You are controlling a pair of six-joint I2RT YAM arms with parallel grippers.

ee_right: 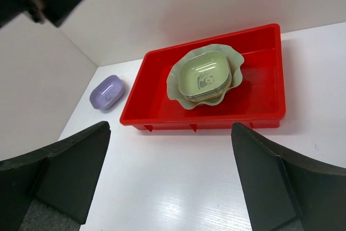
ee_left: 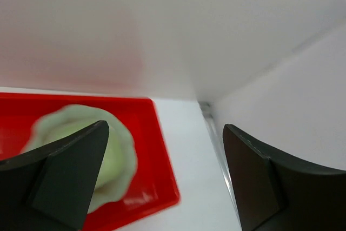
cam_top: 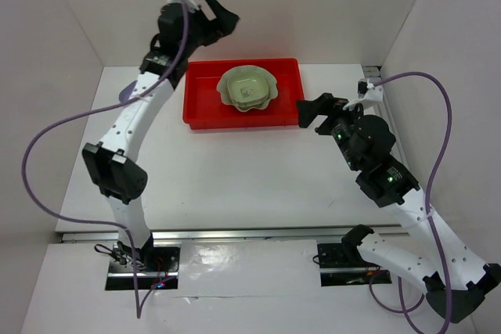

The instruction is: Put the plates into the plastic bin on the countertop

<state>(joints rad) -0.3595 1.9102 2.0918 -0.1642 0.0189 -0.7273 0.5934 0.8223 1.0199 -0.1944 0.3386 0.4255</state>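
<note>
While the left jaws and the right jaws both stand released and empty, the plastic bin point(ee_right: 259, 109) rests on the bench point(ee_right: 189, 187). Inside it sits the large scalloped dish point(ee_right: 175, 87), carrying a stack of small dishes point(ee_right: 205, 74), a green one uppermost. The lavender dish point(ee_right: 107, 92) lies on the bench left of the bin, apart from it.

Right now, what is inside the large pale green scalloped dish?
A stack of small rounded-square dishes; the top one is green with a centre print. The lower ones show only edges, their colours hidden.
</note>
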